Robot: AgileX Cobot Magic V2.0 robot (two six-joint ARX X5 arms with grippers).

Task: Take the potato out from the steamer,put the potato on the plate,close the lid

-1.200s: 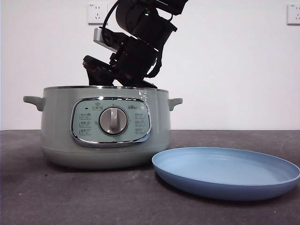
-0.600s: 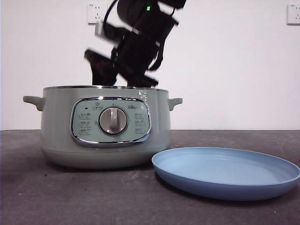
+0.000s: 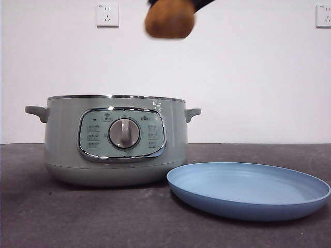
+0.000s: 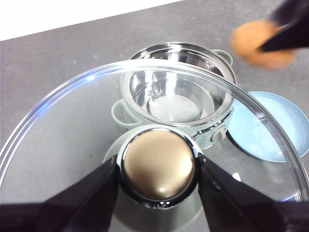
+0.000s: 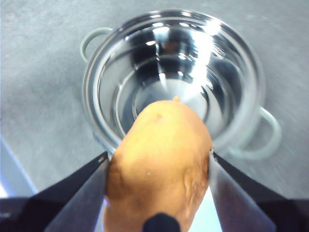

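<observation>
The pale green steamer (image 3: 115, 139) stands open on the table's left, its steel bowl empty (image 5: 174, 77). My right gripper (image 5: 159, 188) is shut on the golden-brown potato (image 5: 161, 159) and holds it high above the steamer; in the front view the potato (image 3: 169, 19) shows at the top edge. The light-blue plate (image 3: 248, 188) lies empty to the right of the steamer. My left gripper (image 4: 157, 169) is shut on the knob (image 4: 158, 165) of the glass lid (image 4: 63, 125) and holds it high above the table, out of the front view.
A white wall with two sockets (image 3: 107, 14) stands behind the dark table (image 3: 77, 217). The steamer's side handles (image 3: 36, 111) stick out left and right. The plate also shows in the left wrist view (image 4: 275, 130), beside the steamer.
The right arm has risen out of the steamer with the potato in its jaws, from inside the bowl to the top edge of the front view.
</observation>
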